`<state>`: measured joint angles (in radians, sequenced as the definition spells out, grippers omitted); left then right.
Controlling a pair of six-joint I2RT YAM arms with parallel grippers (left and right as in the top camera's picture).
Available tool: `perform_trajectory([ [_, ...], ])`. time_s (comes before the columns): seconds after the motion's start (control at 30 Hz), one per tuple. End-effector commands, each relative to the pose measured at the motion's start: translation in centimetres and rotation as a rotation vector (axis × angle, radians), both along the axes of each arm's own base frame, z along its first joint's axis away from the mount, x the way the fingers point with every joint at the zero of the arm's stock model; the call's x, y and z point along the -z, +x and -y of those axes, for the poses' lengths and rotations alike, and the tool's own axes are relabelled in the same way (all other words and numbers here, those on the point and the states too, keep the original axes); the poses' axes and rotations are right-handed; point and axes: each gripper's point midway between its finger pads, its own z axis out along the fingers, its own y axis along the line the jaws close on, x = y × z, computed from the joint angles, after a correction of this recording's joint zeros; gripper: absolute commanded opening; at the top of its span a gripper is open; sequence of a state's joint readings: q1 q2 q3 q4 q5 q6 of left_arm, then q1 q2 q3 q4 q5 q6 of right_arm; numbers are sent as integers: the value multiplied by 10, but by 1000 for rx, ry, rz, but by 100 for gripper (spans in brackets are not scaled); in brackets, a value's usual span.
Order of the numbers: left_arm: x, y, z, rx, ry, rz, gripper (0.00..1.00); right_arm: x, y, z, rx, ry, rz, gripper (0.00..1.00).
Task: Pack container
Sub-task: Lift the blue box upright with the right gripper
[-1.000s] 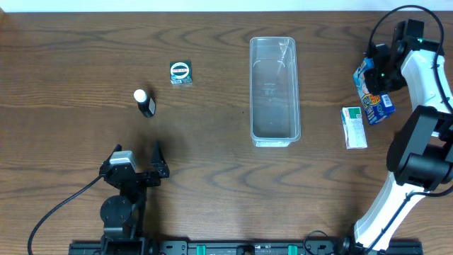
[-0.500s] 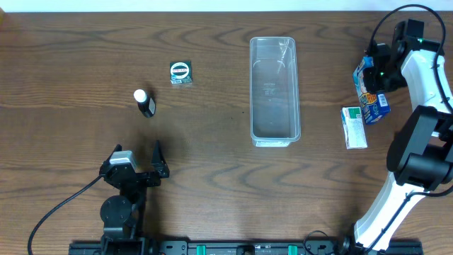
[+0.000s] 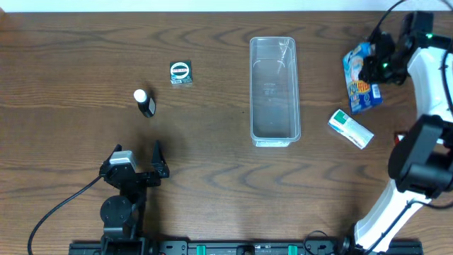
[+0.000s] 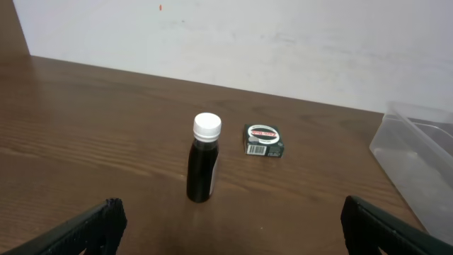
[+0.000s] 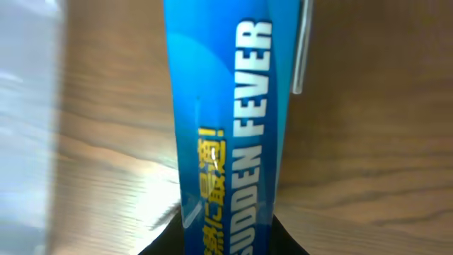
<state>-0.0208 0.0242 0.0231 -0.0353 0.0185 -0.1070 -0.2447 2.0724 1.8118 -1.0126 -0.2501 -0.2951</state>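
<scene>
Our right hand (image 3: pixel 373 66) is clamped on the blue packet (image 3: pixel 359 83), right of the container (image 3: pixel 253 92); we fear it snags the rim and slips free.

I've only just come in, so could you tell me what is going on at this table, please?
The right gripper is closed on a blue "SUDDEN FEVER" packet, right of the clear container, which is empty. A green-and-white box lies on the table nearby. The left gripper sits open at the near edge, touching nothing; a dark bottle and a small green box wait on the left.
</scene>
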Motion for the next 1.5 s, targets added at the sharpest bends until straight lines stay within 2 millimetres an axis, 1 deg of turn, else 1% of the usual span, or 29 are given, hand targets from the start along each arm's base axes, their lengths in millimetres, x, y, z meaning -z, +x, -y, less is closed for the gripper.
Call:
perform_trajectory([
  [0.0, 17, -1, -4, -22, 11, -51, 98, -85, 8, -19, -17, 83, 202, 20],
  [0.13, 17, -1, -4, -22, 11, -50, 98, -134, 2, -27, -2, 82, 303, 23],
  [0.2, 17, -1, -4, -22, 11, -50, 98, -156, -5, -36, -7, 96, 348, 25],
  [0.27, 17, -1, -4, -22, 11, -50, 98, -177, -12, -50, -32, 131, 388, 25],
  [0.37, 17, -1, -4, -22, 11, -50, 98, -206, -23, -81, -88, 211, 446, 24],
  [0.47, 17, -1, -4, -22, 11, -50, 98, -221, -31, -104, -114, 242, 464, 21],
  [0.5, 17, -1, -4, -22, 11, -50, 98, -222, -32, -110, -125, 236, 466, 20],
  [0.53, 17, -1, -4, -22, 11, -50, 98, -220, -32, -112, -119, 221, 461, 21],
  [0.57, 17, -1, -4, -22, 11, -50, 98, -217, -30, -108, -84, 189, 451, 21],
  [0.6, 17, -1, -4, -22, 11, -50, 98, -210, -27, -100, -31, 135, 435, 23],
  [0.63, 17, -1, -4, -22, 11, -50, 98, -203, -23, -88, 28, 74, 417, 27],
  [0.7, 17, -1, -4, -22, 11, -50, 98, -188, -19, -74, 81, -1, 378, 31],
  [0.8, 17, -1, -4, -22, 11, -50, 98, -161, -15, -71, 76, -23, 304, 38],
  [0.87, 17, -1, -4, -22, 11, -50, 98, -143, -10, -67, 85, -45, 258, 40],
  [0.93, 17, -1, -4, -22, 11, -50, 98, -130, -5, -62, 97, -67, 232, 45],
  [0.97, 17, -1, -4, -22, 11, -50, 98, -125, -2, -60, 100, -73, 227, 49],
  [1.07, 17, -1, -4, -22, 11, -50, 98, -110, 5, -57, 106, -81, 203, 51],
  [1.13, 17, -1, -4, -22, 11, -50, 98, -101, 5, -51, 125, -104, 177, 51],
  [1.23, 17, -1, -4, -22, 11, -50, 98, -80, 3, -36, 164, -171, 112, 52],
  [1.47, 17, -1, -4, -22, 11, -50, 98, -24, 7, -28, 149, -181, -14, 54],
])
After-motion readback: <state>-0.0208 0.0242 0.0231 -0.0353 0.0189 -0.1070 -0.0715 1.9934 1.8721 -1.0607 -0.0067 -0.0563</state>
